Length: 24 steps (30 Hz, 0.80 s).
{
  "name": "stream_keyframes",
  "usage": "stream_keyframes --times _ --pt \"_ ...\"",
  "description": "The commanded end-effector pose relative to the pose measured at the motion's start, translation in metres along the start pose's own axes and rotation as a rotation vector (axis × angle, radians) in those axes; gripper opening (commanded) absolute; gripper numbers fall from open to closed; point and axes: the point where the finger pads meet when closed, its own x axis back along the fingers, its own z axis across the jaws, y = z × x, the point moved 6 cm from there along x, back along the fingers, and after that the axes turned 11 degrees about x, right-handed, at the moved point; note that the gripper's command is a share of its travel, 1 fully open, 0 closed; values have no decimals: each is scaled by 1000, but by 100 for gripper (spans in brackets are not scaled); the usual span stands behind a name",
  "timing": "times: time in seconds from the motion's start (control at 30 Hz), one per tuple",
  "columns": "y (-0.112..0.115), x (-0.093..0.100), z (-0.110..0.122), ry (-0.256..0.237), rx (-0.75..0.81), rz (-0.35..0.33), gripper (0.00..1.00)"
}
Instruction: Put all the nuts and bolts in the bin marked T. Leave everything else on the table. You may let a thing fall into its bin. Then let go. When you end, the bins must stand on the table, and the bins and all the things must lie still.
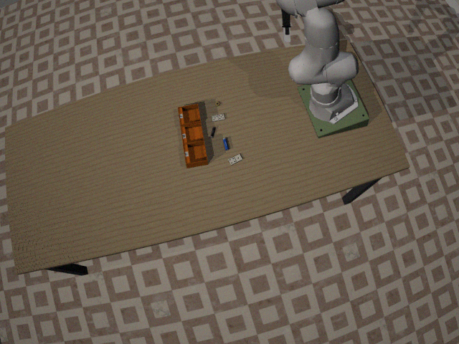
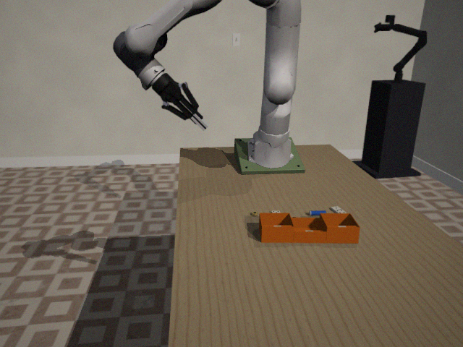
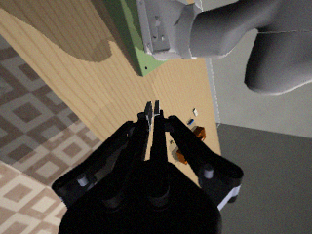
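Note:
My gripper (image 1: 287, 38) (image 2: 204, 126) (image 3: 154, 107) is shut and empty, high above the table's far edge, well away from the small things. A small brass nut (image 1: 217, 103) (image 2: 254, 214) lies beside the end of the bin row. A small dark elongated thing (image 1: 213, 131) lies close to the middle bin; whether it is a bolt I cannot tell. Three joined orange bins (image 1: 197, 163) (image 2: 276, 234) stand upright on the table. They look empty in the top view. Their white labels are too small to read, so I cannot tell which is T.
A white domino (image 1: 218, 117) lies near the nut. A blue cylinder (image 1: 226, 143) (image 2: 317, 212) and another white domino (image 1: 235, 159) (image 2: 337, 210) lie on the robot's side of the bins. The arm's green base plate (image 1: 341, 127) (image 2: 273, 171) is at the table's end.

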Motion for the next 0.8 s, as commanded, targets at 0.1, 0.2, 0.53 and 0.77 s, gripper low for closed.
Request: stream_keyframes --times 0.1,0.2,0.53,0.77 --pt "22 -5 -3 -34 202 106 5" --pt "24 -6 -2 -44 260 130 5" --pt "65 -19 0 -56 446 261 5" --pt "84 -26 3 -63 576 328 5"
